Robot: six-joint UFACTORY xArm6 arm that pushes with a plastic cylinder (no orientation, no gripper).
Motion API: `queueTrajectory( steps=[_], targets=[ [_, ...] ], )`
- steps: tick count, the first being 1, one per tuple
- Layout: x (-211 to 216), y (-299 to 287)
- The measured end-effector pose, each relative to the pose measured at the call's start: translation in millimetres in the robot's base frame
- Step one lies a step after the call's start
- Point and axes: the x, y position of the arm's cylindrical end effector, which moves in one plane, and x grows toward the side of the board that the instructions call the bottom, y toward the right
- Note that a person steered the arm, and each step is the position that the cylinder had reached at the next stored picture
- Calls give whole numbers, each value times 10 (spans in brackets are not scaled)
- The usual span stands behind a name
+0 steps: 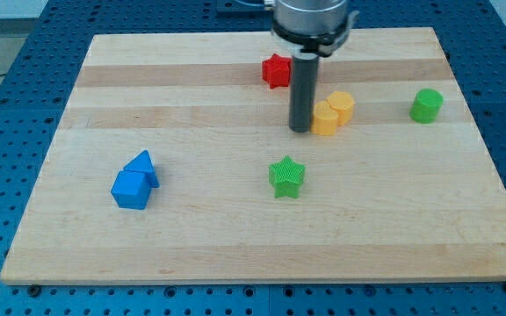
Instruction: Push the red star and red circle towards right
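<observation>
Tip [300, 130] touching yellow blocks [333, 112], below red star [276, 71]; no claw, nothing held. Red circle unseen. Next: reach star's left, push right.

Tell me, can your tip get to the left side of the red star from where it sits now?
Probably yes. My tip rests just left of the yellow blocks, below the red star. The board left of the star looks bare, so nothing seems to block a swing round.

Red star [276, 70] just left of rod [303, 92].
</observation>
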Motion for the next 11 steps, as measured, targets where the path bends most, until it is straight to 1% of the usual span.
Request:
queueTrajectory(
  steps=[1, 2, 3, 4, 5, 6, 8, 10, 11],
  targets=[
    [-201, 543],
    [-290, 769],
    [-293, 357],
    [-417, -237],
    [-739, -585],
    [-990, -670],
    [-1015, -670],
    [-1480, -893],
    [-1575, -875]
  ],
)
